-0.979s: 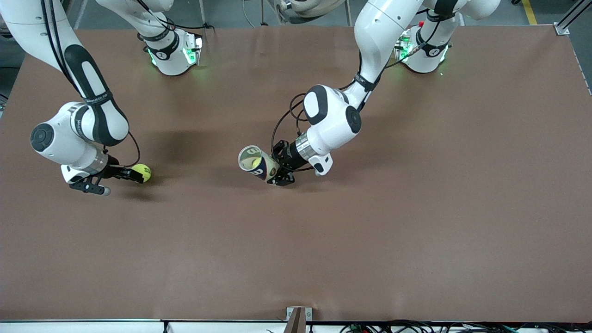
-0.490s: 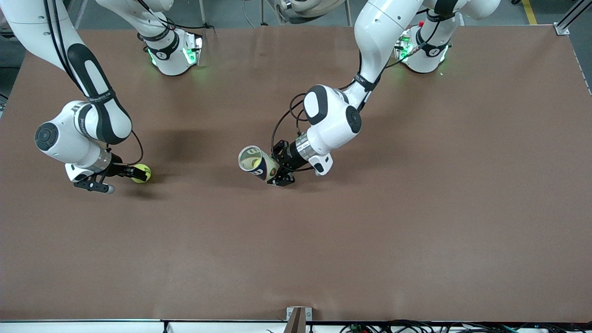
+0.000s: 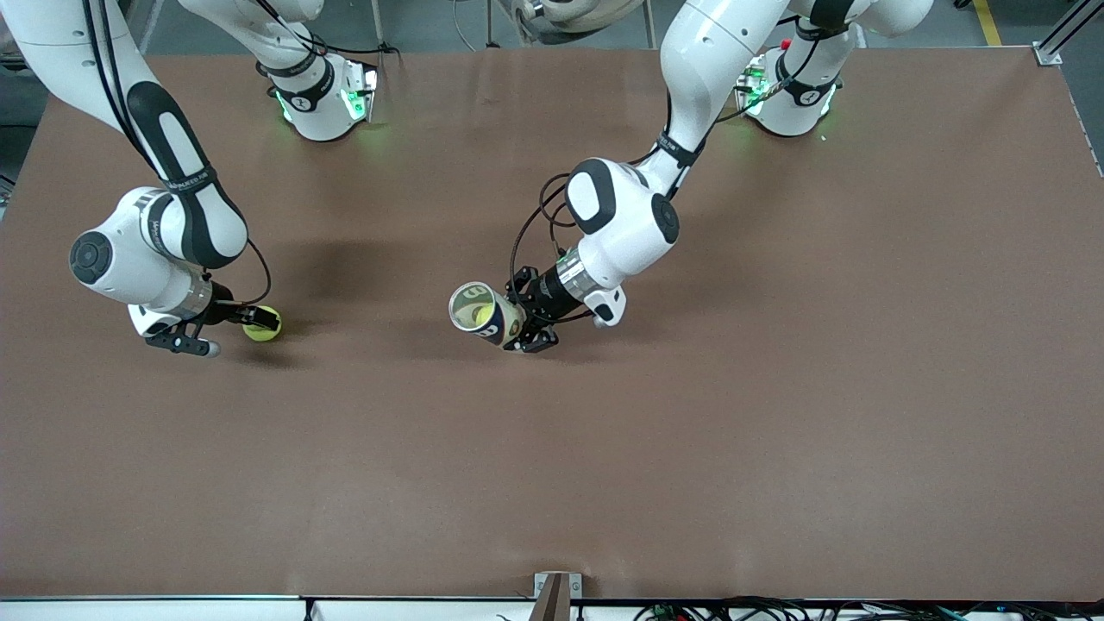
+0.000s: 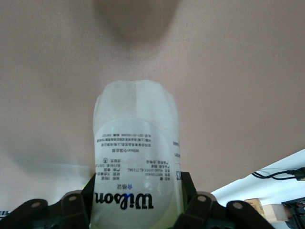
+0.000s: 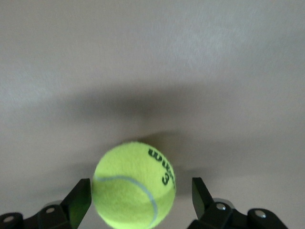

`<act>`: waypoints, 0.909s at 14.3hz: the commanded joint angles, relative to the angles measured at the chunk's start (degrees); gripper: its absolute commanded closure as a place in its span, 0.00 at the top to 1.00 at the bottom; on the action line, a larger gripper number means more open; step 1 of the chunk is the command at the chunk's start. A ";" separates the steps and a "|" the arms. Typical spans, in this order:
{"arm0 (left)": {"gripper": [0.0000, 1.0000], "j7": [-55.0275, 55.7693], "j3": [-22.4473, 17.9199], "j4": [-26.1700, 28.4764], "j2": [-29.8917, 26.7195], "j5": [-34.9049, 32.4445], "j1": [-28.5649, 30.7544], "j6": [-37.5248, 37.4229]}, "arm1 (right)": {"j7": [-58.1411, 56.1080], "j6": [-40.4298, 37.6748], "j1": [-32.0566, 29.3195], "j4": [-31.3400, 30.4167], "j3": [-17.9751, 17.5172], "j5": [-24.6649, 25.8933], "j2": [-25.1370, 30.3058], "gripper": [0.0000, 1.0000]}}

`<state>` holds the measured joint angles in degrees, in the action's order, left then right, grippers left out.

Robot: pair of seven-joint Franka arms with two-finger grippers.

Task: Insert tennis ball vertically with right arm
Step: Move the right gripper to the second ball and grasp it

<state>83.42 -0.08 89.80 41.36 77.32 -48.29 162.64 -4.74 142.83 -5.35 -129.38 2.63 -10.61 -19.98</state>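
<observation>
Both arms (image 3: 164, 216) — white shells with black joint sections. Black cables loop at each wrist; bases (image 3: 323, 95) glow green.

I see a wide brown table (image 3: 776, 414), matte and plain, filling nearly the whole front view. My two arms' white bases (image 3: 323, 99) stand on it along the edge farthest from the front camera, each lit green. A yellow-green tennis ball (image 3: 261, 323) lies on the tabletop toward the right arm's end, casting a soft shadow. In the right wrist view the ball (image 5: 134, 185) shows a black printed logo and a curved seam.
</observation>
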 commanded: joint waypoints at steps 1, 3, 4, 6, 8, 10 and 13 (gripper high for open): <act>0.68 -0.62 0.16 0.47 -1.02 1.61 -0.49 1.45 | 0.43 -1.59 0.07 -1.75 -0.08 -0.46 1.96 0.64; 0.68 -0.62 0.16 0.55 -1.02 1.61 -0.49 1.45 | 0.52 -1.68 0.16 -1.58 -0.17 -0.46 1.87 0.15; 0.68 -0.62 0.16 0.55 -0.93 1.61 -0.57 1.45 | 0.86 -2.03 0.51 -0.88 -0.17 -0.55 2.04 0.01; 0.68 -0.62 0.16 0.73 -0.93 1.61 -0.75 1.54 | 1.83 -8.75 0.95 3.58 -0.08 -0.55 2.92 0.00; 0.68 -0.71 0.16 0.64 -0.93 1.61 -0.75 1.54 | 6.21 -21.49 1.04 12.27 -0.17 -0.55 3.36 0.00; 0.68 -0.63 0.16 0.64 -1.02 1.52 -0.75 1.54 | 10.78 -31.51 2.78 20.44 -0.17 -2.99 3.45 0.00; 0.68 -0.89 0.16 0.47 -1.02 1.52 -0.66 1.54 | 21.65 -41.20 6.47 29.42 -0.17 -8.09 3.36 0.00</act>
<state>83.42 -0.04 89.87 41.36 77.39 -48.66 163.17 9.76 106.45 -1.54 -105.13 2.42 -16.20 -16.08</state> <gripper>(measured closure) 0.313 0.374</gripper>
